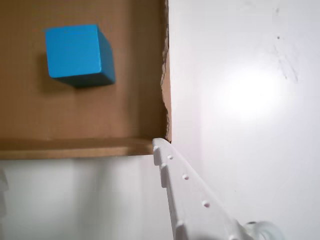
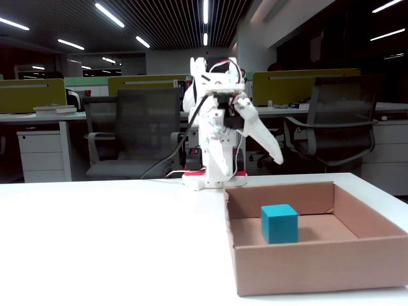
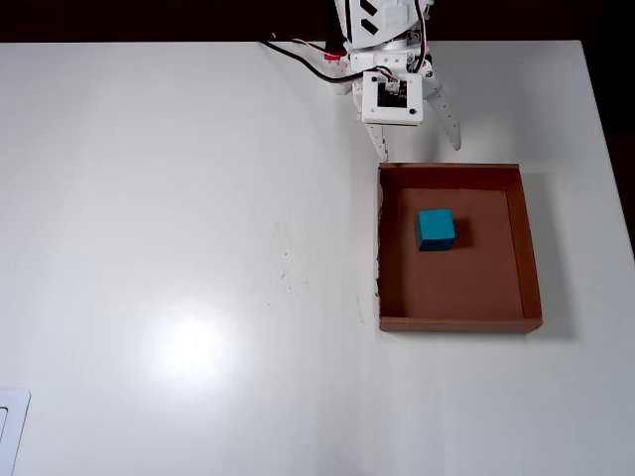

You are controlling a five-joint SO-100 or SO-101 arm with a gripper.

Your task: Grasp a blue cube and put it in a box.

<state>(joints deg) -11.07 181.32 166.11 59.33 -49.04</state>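
The blue cube [image 3: 435,229] rests on the floor of the box [image 3: 531,248], in its half nearer the arm, with nothing touching it. In the fixed view the cube [image 2: 279,224] stands behind the box's front wall [image 2: 319,268]. My gripper [image 3: 417,142] hangs open and empty just outside the box's rim on the arm's side, jaws spread wide. The wrist view shows the cube [image 1: 77,52] at the upper left inside a box corner [image 1: 75,147], and one white finger [image 1: 192,197] over the table beside that corner.
The white table [image 3: 179,248] spreads wide to the left of the box in the overhead view. Cables [image 3: 308,59] trail from the arm's base at the far edge. A white object's corner [image 3: 10,421] shows at the bottom left. Office chairs and desks stand behind the table.
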